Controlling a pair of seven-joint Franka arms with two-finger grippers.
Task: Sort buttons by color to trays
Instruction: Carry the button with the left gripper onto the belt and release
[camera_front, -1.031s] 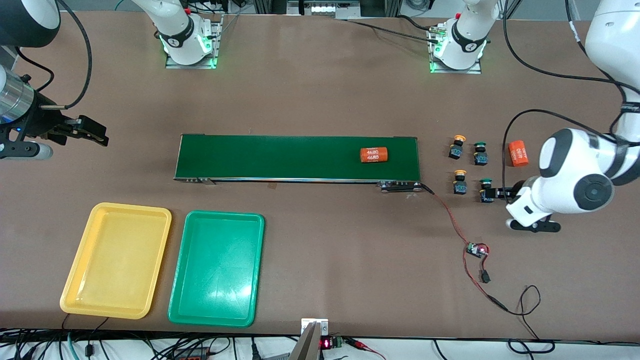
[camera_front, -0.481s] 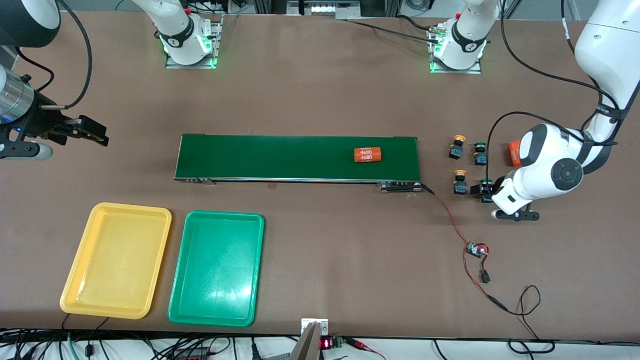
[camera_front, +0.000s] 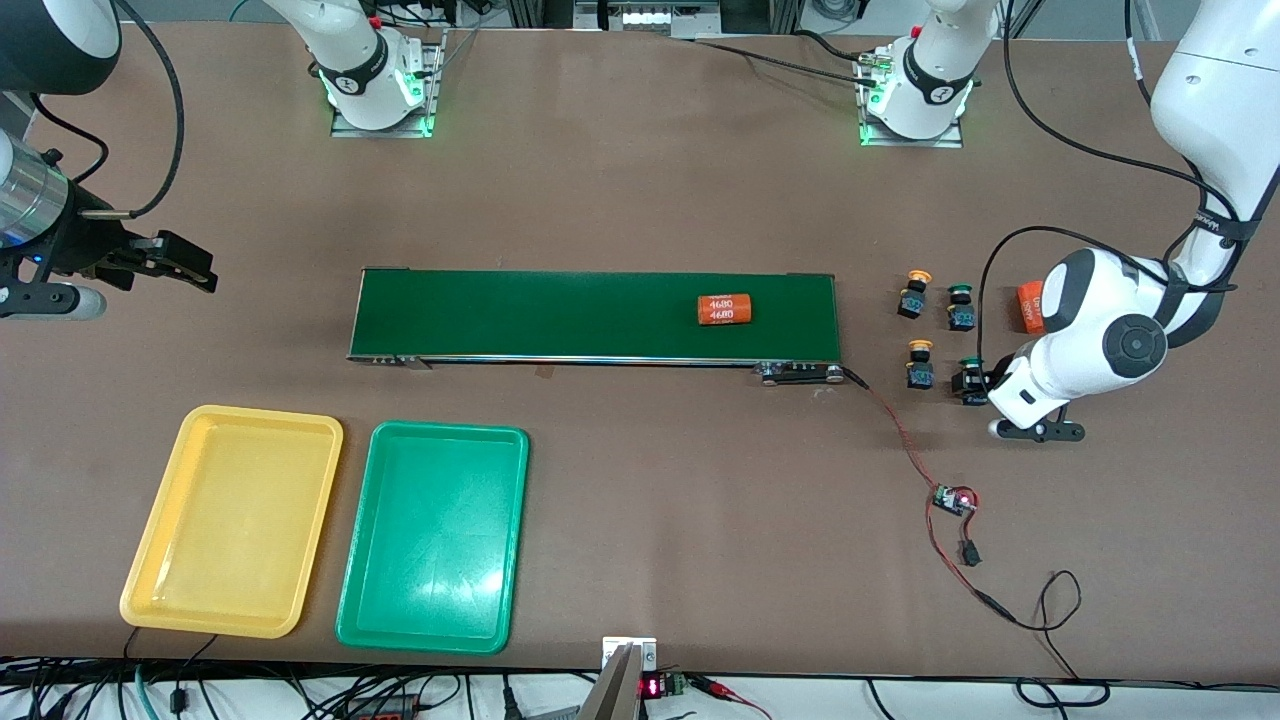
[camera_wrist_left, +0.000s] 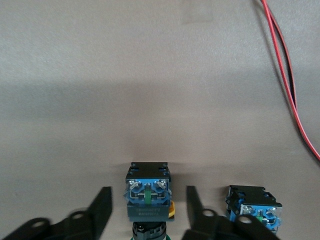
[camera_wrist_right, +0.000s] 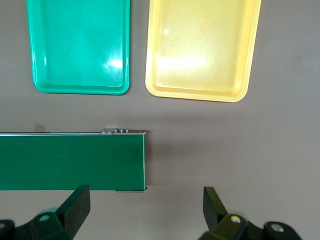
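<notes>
Four buttons stand off the conveyor's end toward the left arm's end of the table: two yellow-capped (camera_front: 916, 291) (camera_front: 920, 364) and two green-capped (camera_front: 961, 306) (camera_front: 969, 379). My left gripper (camera_front: 968, 385) is low at the green-capped one nearer the front camera. In the left wrist view the gripper (camera_wrist_left: 147, 191) is open, with that button (camera_wrist_left: 148, 197) between its fingers (camera_wrist_left: 100, 212) and a gap on each side. Another button (camera_wrist_left: 252, 207) stands beside it. The yellow tray (camera_front: 232, 520) and green tray (camera_front: 433, 535) lie empty near the front camera. My right gripper (camera_front: 185, 265) waits open (camera_wrist_right: 146, 192) over bare table.
A long dark-green conveyor belt (camera_front: 560, 315) carries an orange cylinder marked 4680 (camera_front: 724, 309). A second orange cylinder (camera_front: 1028, 306) lies by the left arm. A small circuit board (camera_front: 954, 498) with red and black wires (camera_front: 900, 430) lies nearer the front camera than the buttons.
My left arm has moved toward the buttons and its open fingers now flank the green-capped button. The orange cylinder on the belt has drifted toward the right arm's end. The right arm is still.
</notes>
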